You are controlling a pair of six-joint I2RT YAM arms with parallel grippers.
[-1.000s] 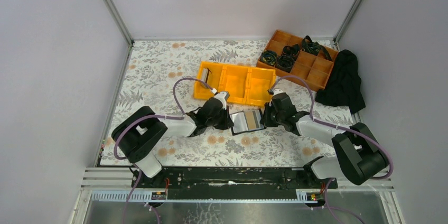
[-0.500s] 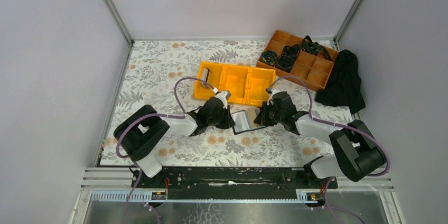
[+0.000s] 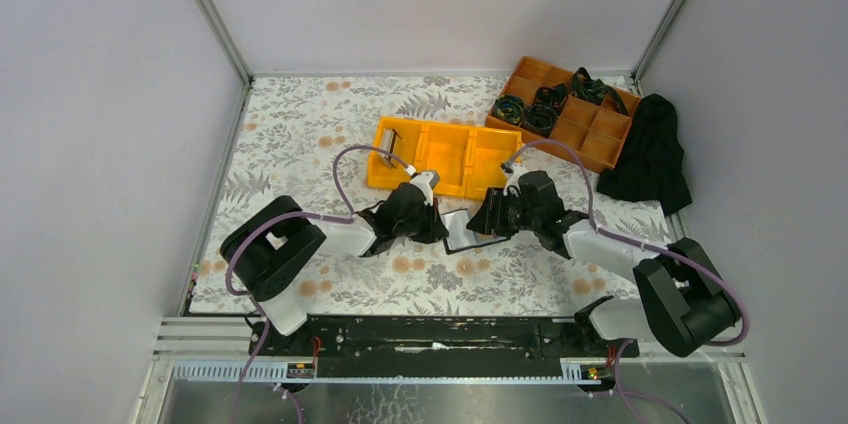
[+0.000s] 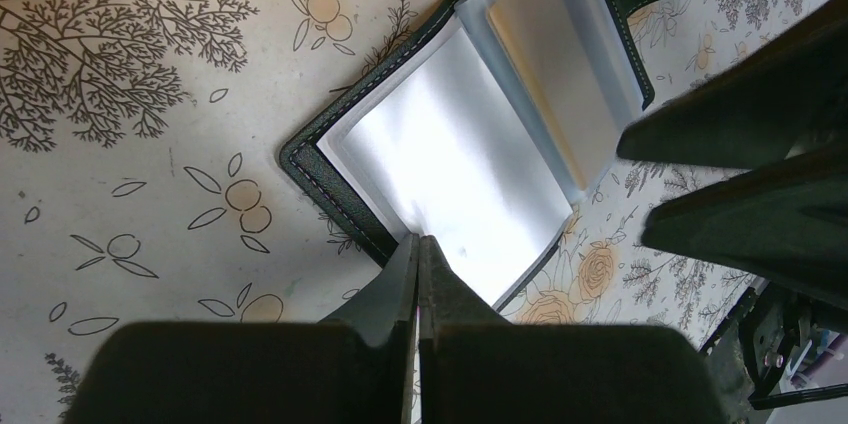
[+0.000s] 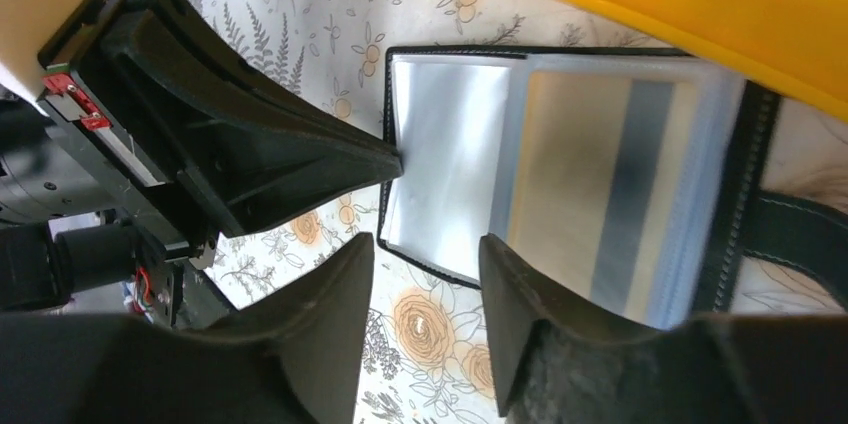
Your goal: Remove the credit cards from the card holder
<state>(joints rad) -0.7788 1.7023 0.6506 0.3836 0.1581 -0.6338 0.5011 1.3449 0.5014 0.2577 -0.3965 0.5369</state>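
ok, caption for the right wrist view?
Open right gripper over the small black card holder, sleeves exposed; shut left gripper at its edge.

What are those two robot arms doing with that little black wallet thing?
They are working on getting cards out of the card holder, which lies open on the flowery table. The left arm's fingers are shut, with their tips at the holder's edge, seemingly pinning it down. The right arm's fingers are open just over the clear sleeves. A tan card sits inside a sleeve, not yet out.
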